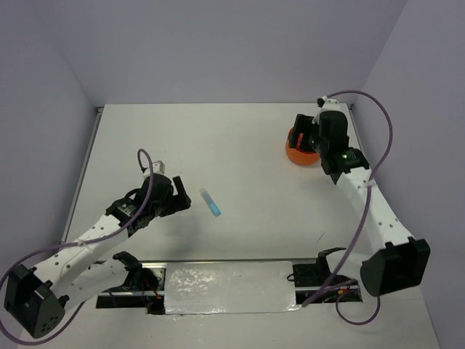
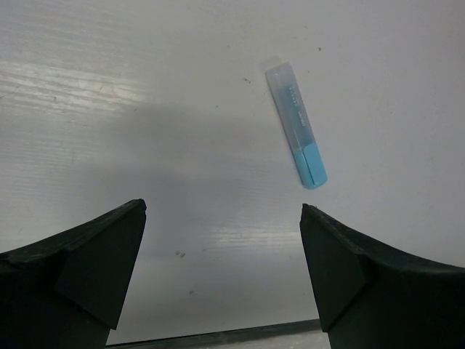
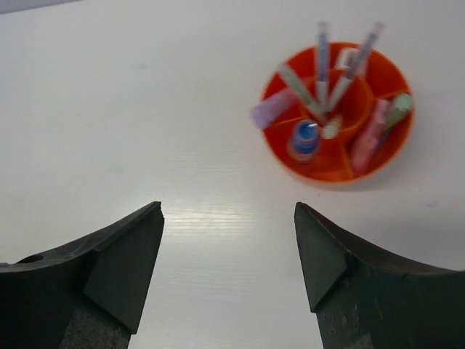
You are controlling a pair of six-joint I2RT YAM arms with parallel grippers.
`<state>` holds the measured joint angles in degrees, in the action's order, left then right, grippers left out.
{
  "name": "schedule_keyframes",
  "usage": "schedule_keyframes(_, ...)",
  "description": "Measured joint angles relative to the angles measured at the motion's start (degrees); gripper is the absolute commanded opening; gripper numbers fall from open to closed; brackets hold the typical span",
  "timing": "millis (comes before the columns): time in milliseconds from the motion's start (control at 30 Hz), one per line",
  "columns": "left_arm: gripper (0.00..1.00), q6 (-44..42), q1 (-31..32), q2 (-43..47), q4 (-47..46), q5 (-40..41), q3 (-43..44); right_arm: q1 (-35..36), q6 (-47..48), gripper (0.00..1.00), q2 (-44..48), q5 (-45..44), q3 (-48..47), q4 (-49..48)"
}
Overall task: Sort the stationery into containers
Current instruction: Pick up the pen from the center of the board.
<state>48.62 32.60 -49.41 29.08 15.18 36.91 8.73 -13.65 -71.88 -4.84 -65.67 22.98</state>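
When I look from the top camera, the blue-and-clear highlighter (image 1: 211, 202) lies alone on the white table (image 1: 218, 131), a little left of the middle and just right of the left gripper (image 1: 180, 198). The right gripper (image 1: 304, 138) hangs over the round orange organiser (image 1: 299, 157) at the upper right.

On the left wrist view, the jaws are spread wide and empty. The highlighter lies slanted in the upper right, apart from them.

On the right wrist view, the jaws are also spread and empty. The organiser, upper right, holds grey pens (image 3: 322, 58), a pink stick (image 3: 369, 134) and a green one (image 3: 398, 107).
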Motion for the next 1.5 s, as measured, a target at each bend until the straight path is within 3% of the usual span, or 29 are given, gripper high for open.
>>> schedule_keyframes(233, 0.99, 5.86, 3.41, -12.85, -2.21, 3.56, 3.45, 8.81, -0.11, 0.80, 12.85, 7.23, 9.07, -2.40)
schedule_keyframes(467, 0.99, 16.41, 7.63, -32.20, 5.57, 12.17, 20.79, 12.11, -0.94, 0.80, 16.79, 9.97, 16.57, -2.32)
schedule_keyframes(733, 0.94, 21.97, 8.68, -51.10, 11.63, 13.22, 33.46, 16.55, -2.84, 0.80, 19.06, 10.73, 21.31, -3.74)
schedule_keyframes(1033, 0.66, 22.53, 8.68, -57.29, 10.80, 11.47, 33.51, 26.80, -6.29, 0.79, 17.99, 11.98, 25.94, -9.22)
schedule_keyframes(1100, 0.55, 22.95, 8.63, -57.51, 9.66, 11.04, 33.11, 30.49, -8.20, 0.80, 17.25, 12.48, 27.67, -12.81)
schedule_keyframes(1133, 0.46, 23.34, 8.61, -57.51, 9.01, 10.82, 32.96, 32.20, -9.40, 0.80, 16.55, 12.76, 28.74, -15.08)
schedule_keyframes(1167, 0.31, 23.63, 8.59, -57.48, 8.13, 10.56, 32.72, 33.73, -10.45, 0.80, 15.47, 13.09, 30.10, -17.79)
schedule_keyframes(1233, 0.21, 23.58, 8.57, -57.22, 6.67, 10.51, 32.06, 35.89, -13.14, 0.81, 12.57, 13.68, 32.72, -22.86)
schedule_keyframes(1267, 0.10, 23.30, 8.57, -56.83, 6.08, 10.47, 31.58, 36.46, -14.67, 0.82, 10.58, 13.77, 34.58, -26.10)
schedule_keyframes(1333, 0.01, 23.58, 8.57, -55.87, 4.83, 10.49, 30.23, 36.74, -17.70, 0.91, 7.10, 13.81, 37.75, -30.86)
schedule_keyframes(1367, 0.00, 23.61, 8.57, -55.10, 3.85, 10.40, 29.24, 36.92, -19.04, 1.00, 5.40, 13.75, 39.41, -33.59)
schedule_keyframes(1500, 0.00, 24.15, 8.37, -50.77, 0.59, 9.05, 24.04, 37.90, -22.99, 1.00, -0.55, 14.03, 43.39, -44.22)
